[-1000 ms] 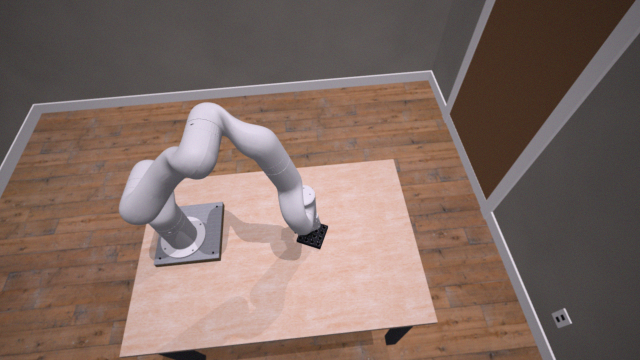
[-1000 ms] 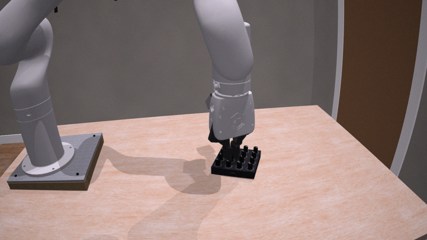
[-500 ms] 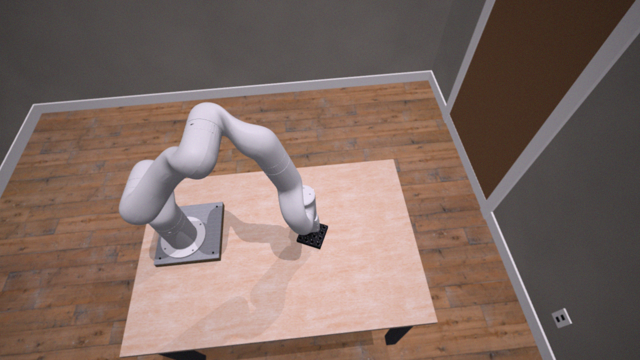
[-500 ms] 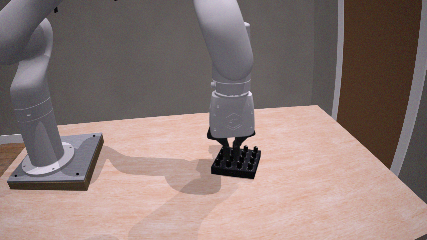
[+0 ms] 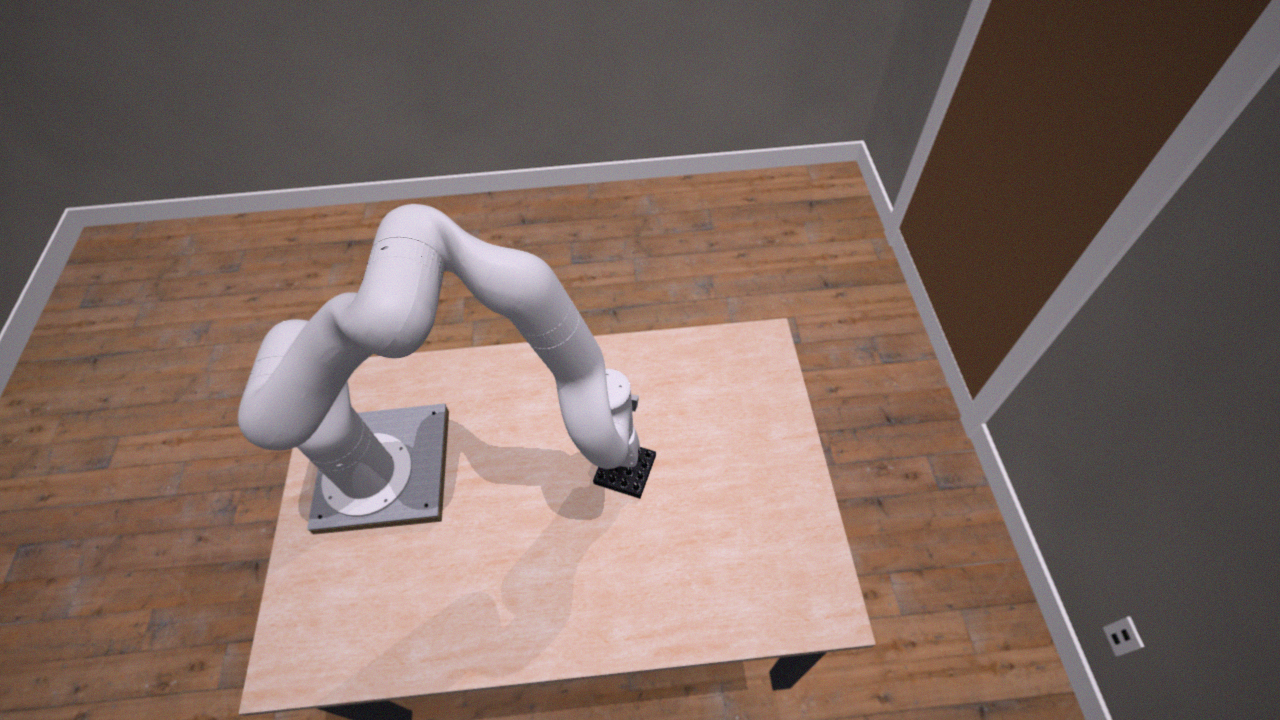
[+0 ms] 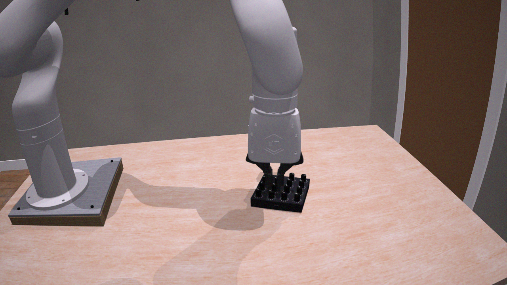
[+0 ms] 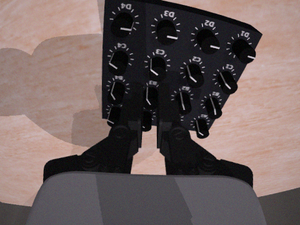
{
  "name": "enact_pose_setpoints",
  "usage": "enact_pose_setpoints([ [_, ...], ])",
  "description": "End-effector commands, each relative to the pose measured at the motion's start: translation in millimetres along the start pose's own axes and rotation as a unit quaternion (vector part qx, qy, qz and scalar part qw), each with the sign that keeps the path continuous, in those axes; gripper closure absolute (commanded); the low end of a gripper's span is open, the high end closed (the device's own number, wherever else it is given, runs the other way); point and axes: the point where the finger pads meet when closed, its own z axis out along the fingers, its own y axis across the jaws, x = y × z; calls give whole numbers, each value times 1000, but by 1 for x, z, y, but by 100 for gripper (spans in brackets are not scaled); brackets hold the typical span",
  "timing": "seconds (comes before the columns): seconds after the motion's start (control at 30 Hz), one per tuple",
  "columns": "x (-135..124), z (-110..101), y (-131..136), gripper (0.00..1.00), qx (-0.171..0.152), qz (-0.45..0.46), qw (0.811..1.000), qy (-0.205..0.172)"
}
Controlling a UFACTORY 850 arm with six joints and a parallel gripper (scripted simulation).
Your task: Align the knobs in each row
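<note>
Apparently knob B3 point(image 6: 273, 188) point(image 7: 152, 97) pinched between the fingers of the tool point(image 6: 274, 187) point(image 7: 150, 97), other knobs around.

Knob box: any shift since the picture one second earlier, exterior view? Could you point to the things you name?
No, the knob box point(image 5: 619, 488) point(image 6: 276, 206) point(image 7: 140, 40) shows no visible shift against the base plate point(image 5: 435, 465) point(image 6: 115, 170).
</note>
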Motion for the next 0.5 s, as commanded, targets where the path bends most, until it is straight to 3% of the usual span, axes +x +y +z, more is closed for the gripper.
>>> enact_pose_setpoints([
  [0.0, 0, -1, 1, 92, -1, 24, 1000, -5],
  [0.47, 0, -1, 1, 92, -1, 47, 999, -5],
])
